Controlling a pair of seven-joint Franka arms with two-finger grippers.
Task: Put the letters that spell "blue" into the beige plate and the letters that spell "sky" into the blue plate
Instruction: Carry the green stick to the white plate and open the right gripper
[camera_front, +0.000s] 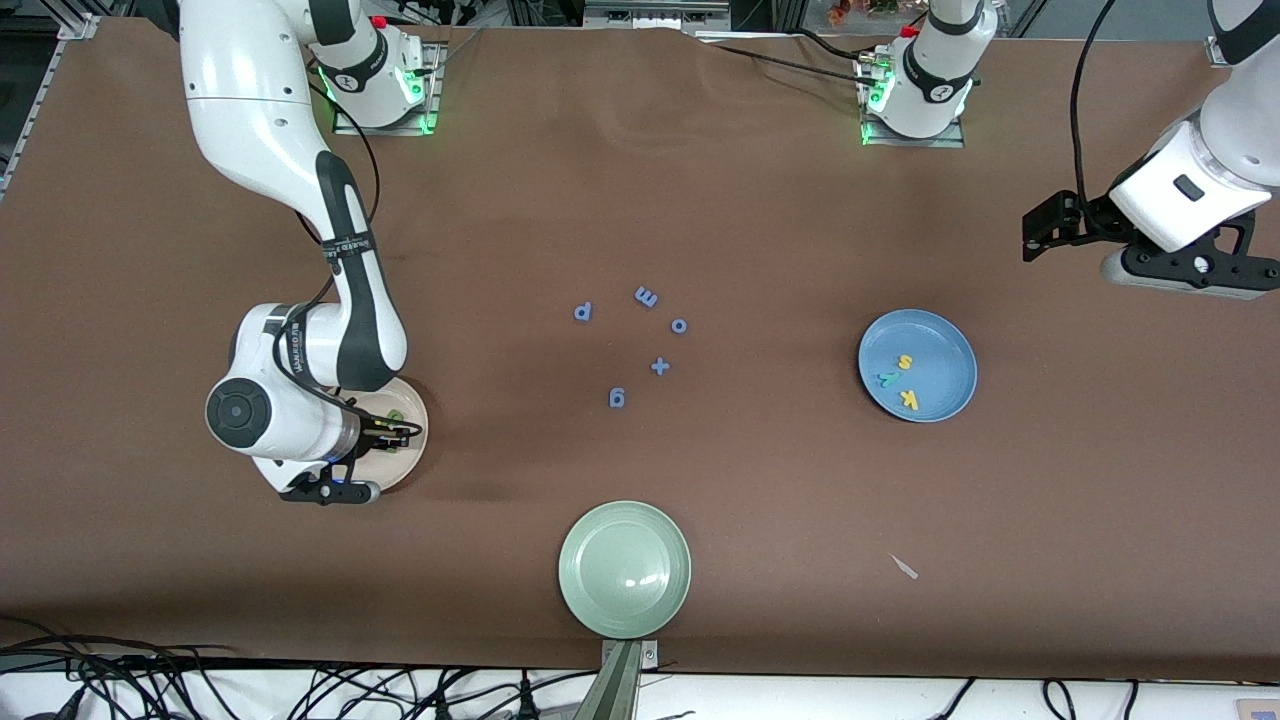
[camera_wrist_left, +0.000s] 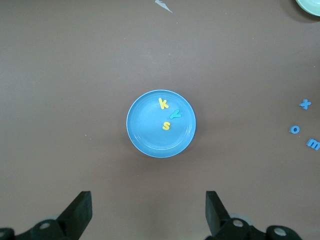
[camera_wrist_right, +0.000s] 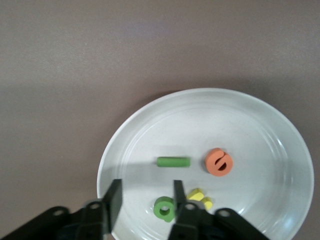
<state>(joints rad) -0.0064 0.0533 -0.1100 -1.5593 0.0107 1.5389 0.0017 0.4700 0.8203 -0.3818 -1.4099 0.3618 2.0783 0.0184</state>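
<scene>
Beige plate (camera_wrist_right: 280, 150) holds all four "blue" letters: green bar l (camera_wrist_right: 173, 162), orange e (camera_wrist_right: 218, 162), green b (camera_wrist_right: 164, 208), yellow u (camera_wrist_right: 200, 197). Only the right wrist view shows them; in front view the arm covers most of that plate. Right gripper (camera_wrist_right: 145, 200) hangs over it, jaws partly apart, nothing between.

Blue plate (camera_front: 945, 345), toward left arm's end, carries yellow s (camera_front: 904, 363), teal y (camera_front: 886, 379), yellow k (camera_front: 909, 399). Left gripper (camera_wrist_left: 149, 212) waits above it, jaws wide, empty.

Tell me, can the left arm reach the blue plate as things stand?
Probably yes: the left gripper hangs open by the blue plate, with only bare table between them.
</scene>
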